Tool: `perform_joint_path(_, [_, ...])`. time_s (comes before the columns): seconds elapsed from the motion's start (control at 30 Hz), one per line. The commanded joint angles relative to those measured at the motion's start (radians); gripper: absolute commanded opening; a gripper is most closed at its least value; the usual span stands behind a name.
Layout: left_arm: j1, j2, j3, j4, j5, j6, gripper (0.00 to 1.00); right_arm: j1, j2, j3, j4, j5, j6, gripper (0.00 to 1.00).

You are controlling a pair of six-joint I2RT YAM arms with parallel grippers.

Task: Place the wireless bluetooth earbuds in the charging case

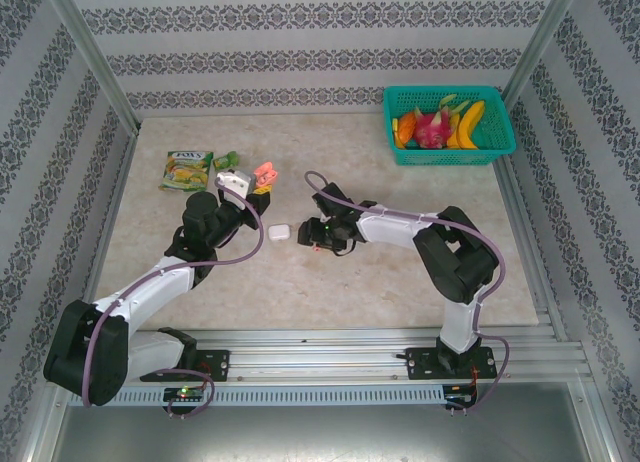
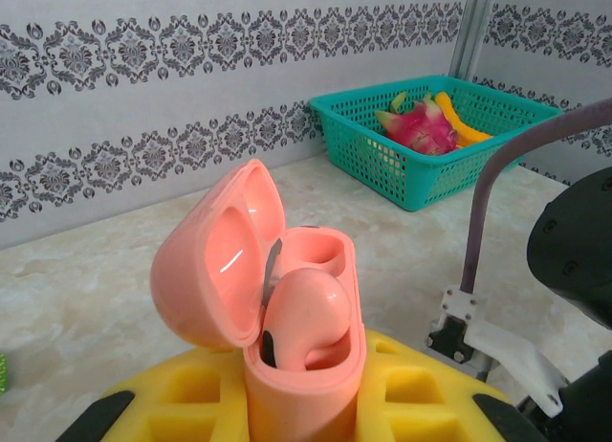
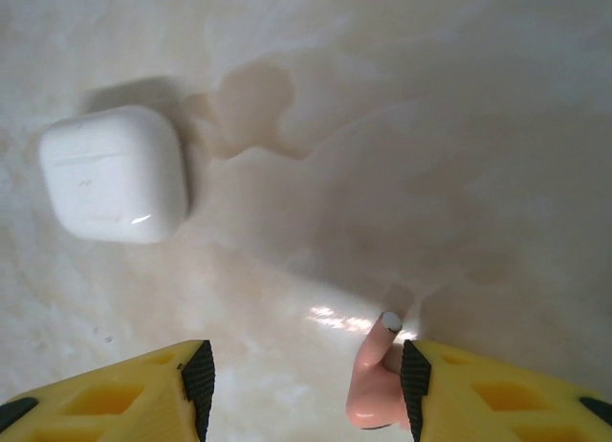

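Between the spread jaws of the right gripper (image 3: 304, 380), a salmon-pink earbud (image 3: 375, 385) is resting against one yellow finger (image 3: 478, 399), touching that side alone and not pinched. The left gripper (image 2: 306, 418) is clamping the open pink charging case (image 2: 311, 380) upright, with one bud (image 2: 304, 313) sitting inside and the far socket (image 2: 320, 254) standing empty. The right jaws are probably best closing gently across the bulb, leaving the stem free for that socket and staying off the closed white case (image 3: 115, 174).

Damask-striped walls (image 1: 300, 57), beige marble tabletop (image 1: 330, 292) (glossy), metal posts (image 1: 92, 57)
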Motion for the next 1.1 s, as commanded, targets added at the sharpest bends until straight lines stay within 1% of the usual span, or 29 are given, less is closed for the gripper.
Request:
perform_joint_path(0.0, [0.015, -0.023, -0.012, 0.055, -0.008, 0.006, 0.00, 0.027, -0.050, 0.004, 0.020, -0.040, 0.042, 0.56])
perform_joint_path(0.17, [0.016, -0.027, -0.012, 0.057, -0.008, 0.001, 0.00, 0.030, -0.090, 0.006, -0.049, 0.033, -0.002, 0.59])
perform_joint_path(0.53, [0.019, -0.044, -0.012, 0.047, -0.011, -0.001, 0.00, 0.017, -0.034, -0.025, -0.043, 0.077, -0.014, 0.59])
perform_joint_path(0.83, [0.019, -0.052, -0.011, 0.046, -0.016, -0.001, 0.00, 0.024, 0.011, -0.013, -0.056, 0.061, -0.023, 0.58])
perform_joint_path(1.07, [0.021, -0.051, -0.011, 0.049, -0.020, 0.001, 0.00, 0.077, -0.002, -0.002, -0.054, 0.009, -0.016, 0.56])
